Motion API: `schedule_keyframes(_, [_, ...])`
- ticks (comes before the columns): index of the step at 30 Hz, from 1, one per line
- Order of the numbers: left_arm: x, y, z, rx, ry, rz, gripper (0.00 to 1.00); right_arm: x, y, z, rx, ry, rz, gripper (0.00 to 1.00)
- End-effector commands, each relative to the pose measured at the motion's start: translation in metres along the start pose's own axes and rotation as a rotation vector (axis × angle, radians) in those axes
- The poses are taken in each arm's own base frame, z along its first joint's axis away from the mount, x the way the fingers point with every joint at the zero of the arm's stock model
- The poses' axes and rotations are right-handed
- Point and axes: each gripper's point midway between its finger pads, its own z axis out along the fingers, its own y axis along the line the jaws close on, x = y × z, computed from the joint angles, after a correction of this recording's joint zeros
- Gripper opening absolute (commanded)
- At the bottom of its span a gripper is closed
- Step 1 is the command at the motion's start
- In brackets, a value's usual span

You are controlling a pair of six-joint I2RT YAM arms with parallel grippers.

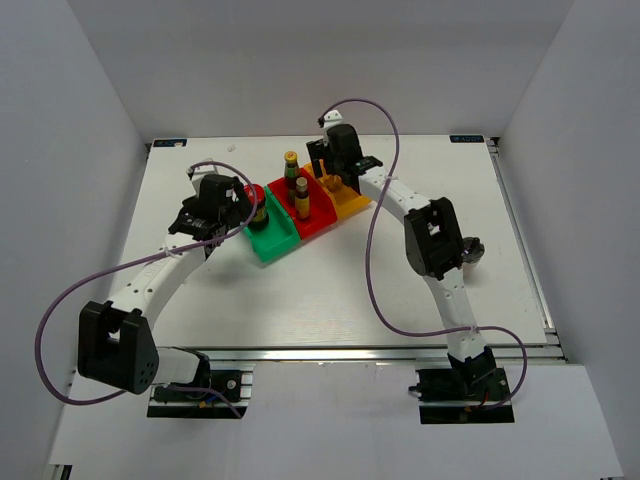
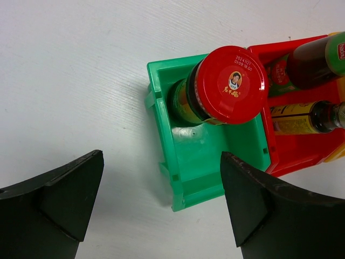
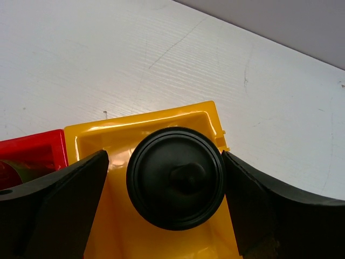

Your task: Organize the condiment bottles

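Top camera first: on the white bench (image 1: 400, 300) three bins sit side by side in a slanted row, green bin (image 1: 275, 245), red bin (image 1: 318, 222), orange-yellow bin (image 1: 352, 205). The red-capped jar (image 1: 256, 193) stands upright at the far end of the green bin, and the left tool (image 1: 240, 212) hangs just beside it. In the red bin, the yellow-capped sauce bottle (image 1: 292, 165) is at the far end, with the slim yellow-labelled bottle (image 1: 301, 195) right in front of it, both upright. The right tool (image 1: 330, 180) is down over the far end of the orange-yellow bin. A small dark object (image 1: 470, 250) lies on the bench beside the right arm's elbow; I cannot tell what it is. Over to the left wrist: the left tool (image 2: 161, 162) is spread wide, fingers (image 2: 59, 199) well apart with nothing between them but bench and the near end of the green bin (image 2: 186, 156). The red-capped jar (image 2: 232, 83) is ahead, tucked in the bin's far corner, clear of both fingers. Next door, the red bin (image 2: 259, 51) shows the sauce bottle (image 2: 307, 62) and the slim bottle (image 2: 302, 117). Now the right wrist: a black-topped shaker (image 3: 175, 178) stands in the orange-yellow bin (image 3: 140, 127), dead centre in the right tool (image 3: 165, 159). The jaws are parted. The left finger (image 3: 70, 199) stands off the cap with a visible gap, and the other sits right at its rim, so the shaker is not clamped. A corner of the red bin (image 3: 32, 148) peeks in at the left.
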Motion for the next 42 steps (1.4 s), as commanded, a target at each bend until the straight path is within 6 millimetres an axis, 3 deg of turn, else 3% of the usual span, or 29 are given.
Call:
schedule_keyframes(1, [-0.016,-0.006,-0.010,0.041,-0.039,-0.005,0.98,-0.092,-0.009,-0.042,-0.015,-0.190,0.019,0.89])
schedule_keyframes(4, [-0.024,-0.014,-0.018,0.083,-0.053,-0.006,0.98,-0.117,-0.014,-0.071,-0.015,-0.223,0.031,0.89])
schedule_keyframes(8, [-0.040,-0.030,-0.029,0.147,-0.056,0.016,0.98,-0.124,-0.029,-0.112,0.026,-0.222,0.049,0.89])
schedule_keyframes(11, [-0.041,-0.054,-0.033,0.256,-0.022,0.068,0.98,-0.097,-0.049,-0.141,0.079,-0.154,0.103,0.89])
schedule_keyframes(12, [-0.044,-0.066,-0.036,0.304,-0.034,0.086,0.98,-0.086,-0.065,-0.154,0.104,-0.127,0.131,0.89])
schedule_keyframes(13, [-0.034,-0.083,-0.038,0.351,-0.013,0.121,0.98,-0.078,-0.071,-0.161,0.108,-0.103,0.177,0.89])
schedule_keyframes(14, [-0.039,-0.098,-0.043,0.387,-0.032,0.180,0.98,-0.069,-0.080,-0.167,0.122,-0.075,0.208,0.89])
schedule_keyframes(15, [-0.037,-0.112,-0.047,0.410,-0.030,0.234,0.98,-0.063,-0.089,-0.184,0.129,-0.045,0.237,0.89])
schedule_keyframes(16, [-0.015,-0.135,-0.044,0.432,0.013,0.312,0.98,-0.044,-0.109,-0.188,0.166,-0.002,0.297,0.89])
schedule_keyframes(17, [-0.027,-0.154,-0.054,0.469,-0.008,0.388,0.98,-0.036,-0.118,-0.195,0.184,0.019,0.330,0.89])
schedule_keyframes(18, [-0.022,-0.171,-0.056,0.513,0.008,0.438,0.98,-0.035,-0.140,-0.214,0.226,0.010,0.372,0.89])
schedule_keyframes(19, [-0.012,-0.190,-0.060,0.580,0.026,0.484,0.98,-0.013,-0.146,-0.219,0.247,0.047,0.391,0.89])
schedule_keyframes(20, [0.001,-0.220,-0.063,0.720,0.067,0.553,0.98,-0.006,-0.155,-0.227,0.273,0.052,0.420,0.89])
schedule_keyframes(21, [0.008,-0.235,-0.066,0.787,0.080,0.580,0.98,-0.007,-0.175,-0.246,0.315,0.024,0.451,0.89])
schedule_keyframes(22, [0.017,-0.251,-0.071,0.848,0.096,0.606,0.98,0.010,-0.181,-0.252,0.342,0.049,0.467,0.89])
schedule_keyframes(23, [0.037,-0.263,-0.059,0.872,0.141,0.650,0.98,0.017,-0.191,-0.260,0.369,0.049,0.496,0.89])
schedule_keyframes(24, [0.035,-0.290,-0.076,0.935,0.109,0.677,0.98,0.017,-0.212,-0.278,0.421,0.018,0.533,0.89])
schedule_keyframes(26, [0.048,-0.313,-0.078,0.955,0.106,0.745,0.98,0.040,-0.228,-0.291,0.470,0.041,0.574,0.89])
schedule_keyframes(27, [0.060,-0.339,-0.081,0.982,0.098,0.769,0.98,0.044,-0.246,-0.306,0.520,0.024,0.620,0.89])
schedule_keyframes(29, [0.073,-0.356,-0.078,1.003,0.101,0.821,0.98,0.067,-0.256,-0.316,0.563,0.056,0.653,0.89])
schedule_keyframes(30, [0.080,-0.376,-0.077,1.037,0.098,0.824,0.98,0.074,-0.273,-0.330,0.616,0.045,0.689,0.89])
schedule_keyframes(33, [0.095,-0.406,-0.073,1.106,0.082,0.809,0.98,0.094,-0.288,-0.345,0.685,0.046,0.719,0.89])
schedule_keyframes(37, [0.124,-0.429,-0.076,1.169,0.062,0.817,0.98,0.109,-0.300,-0.356,0.736,0.062,0.747,0.89])
schedule_keyframes(39, [0.129,-0.443,-0.076,1.176,0.020,0.796,0.98,0.113,-0.302,-0.358,0.741,0.068,0.752,0.89])
schedule_keyframes(42, [0.138,-0.453,-0.056,1.107,-0.014,0.729,0.98,0.114,-0.301,-0.357,0.721,0.066,0.756,0.89])
